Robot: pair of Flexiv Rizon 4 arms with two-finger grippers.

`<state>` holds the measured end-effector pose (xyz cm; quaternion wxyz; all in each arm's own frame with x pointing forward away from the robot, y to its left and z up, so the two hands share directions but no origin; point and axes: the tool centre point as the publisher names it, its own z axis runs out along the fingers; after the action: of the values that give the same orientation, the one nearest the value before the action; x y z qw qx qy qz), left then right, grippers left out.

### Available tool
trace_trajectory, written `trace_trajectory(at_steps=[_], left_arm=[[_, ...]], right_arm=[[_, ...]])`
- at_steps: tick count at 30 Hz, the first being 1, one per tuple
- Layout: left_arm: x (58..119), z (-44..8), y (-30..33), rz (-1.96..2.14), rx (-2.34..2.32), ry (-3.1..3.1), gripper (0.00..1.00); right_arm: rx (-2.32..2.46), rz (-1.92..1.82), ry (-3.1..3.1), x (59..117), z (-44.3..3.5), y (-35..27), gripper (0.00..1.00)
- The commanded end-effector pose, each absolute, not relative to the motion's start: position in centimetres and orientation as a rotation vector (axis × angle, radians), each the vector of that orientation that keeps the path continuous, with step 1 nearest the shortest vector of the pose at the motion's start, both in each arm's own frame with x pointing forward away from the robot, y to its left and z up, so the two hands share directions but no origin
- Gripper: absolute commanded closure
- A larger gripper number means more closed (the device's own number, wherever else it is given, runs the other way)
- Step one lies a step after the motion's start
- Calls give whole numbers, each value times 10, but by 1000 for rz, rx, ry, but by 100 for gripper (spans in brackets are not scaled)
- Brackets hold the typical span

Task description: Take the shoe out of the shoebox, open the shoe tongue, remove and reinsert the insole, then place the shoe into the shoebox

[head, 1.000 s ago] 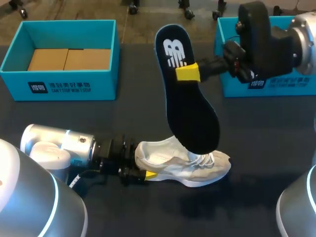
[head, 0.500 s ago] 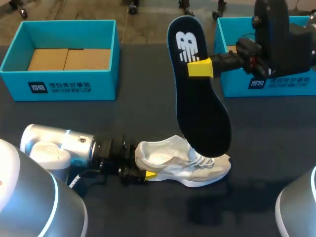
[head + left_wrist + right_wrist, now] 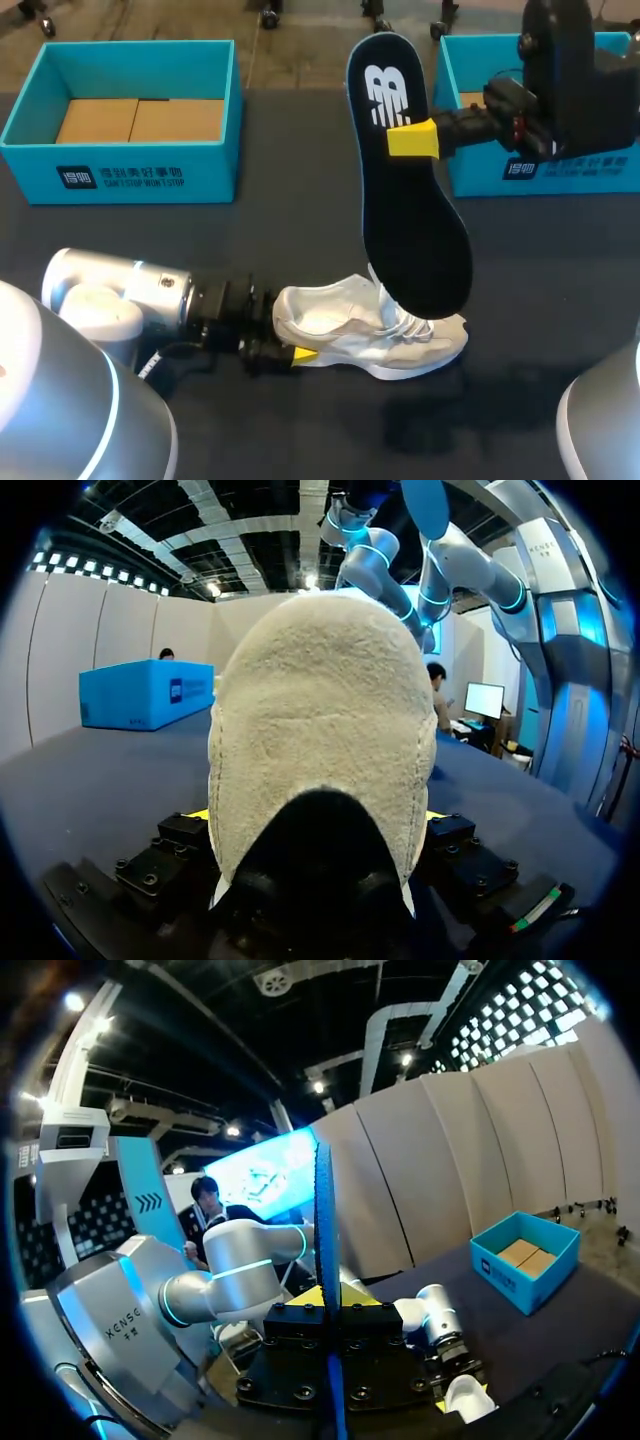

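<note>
The shoe [image 3: 372, 338] sits on its sole near the front edge of the counter [image 3: 300, 230], about midway along it, heel toward the left arm and toe toward the right. The left pincer [image 3: 292, 352] lies low along the counter and is clamped on the heel. In its own wrist view the heel fills the gap, with a finger on each side.

The insole [image 3: 410, 210] is out of the shoe and up in the air. The right pincer [image 3: 412, 138] is closed on it edgewise, close to its heel end. It hangs steeply, its long axis running from the far side down toward the front. Its toe end is over the laces; I cannot tell whether it touches them.

For putting it back, the shoe's opening lies below the insole's lower tip and off toward the left arm. The shoe's length runs across the counter, the insole's more front to back. I'd say the right arm has to turn and lower it.

A blue box [image 3: 120, 120] stands at the far left corner, and a second blue box [image 3: 475, 175] at the far right.
</note>
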<state>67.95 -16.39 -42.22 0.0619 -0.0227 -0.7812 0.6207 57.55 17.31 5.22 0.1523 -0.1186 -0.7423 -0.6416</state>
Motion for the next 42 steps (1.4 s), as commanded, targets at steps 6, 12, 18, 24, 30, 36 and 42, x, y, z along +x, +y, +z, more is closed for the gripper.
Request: trace_trajectory(at_steps=[6, 12, 18, 24, 30, 36, 42], left_arm=[[687, -424, -147, 1829, -93, -2391, 0], [692, -418, -136, 1756, -55, -2434, 0], [694, -414, -128, 1719, -91, -2467, 0], [692, -419, -125, 1731, -206, -2446, 0], [694, -420, -124, 1737, -223, -2468, 0], [698, -407, -113, 1664, -169, -2501, 0], [697, -398, -103, 1605, -198, -2522, 0]], right_arm=[[-338, -1838, -2130, 578, 52, 177, 100], [-338, -1838, -2130, 578, 52, 177, 100], [-338, -1838, -2130, 578, 52, 177, 100], [-338, -1838, -2130, 578, 52, 177, 100], [-338, -1838, -2130, 578, 52, 177, 100], [-338, -1838, -2130, 578, 52, 177, 100], [-338, -1838, -2130, 578, 52, 177, 100]])
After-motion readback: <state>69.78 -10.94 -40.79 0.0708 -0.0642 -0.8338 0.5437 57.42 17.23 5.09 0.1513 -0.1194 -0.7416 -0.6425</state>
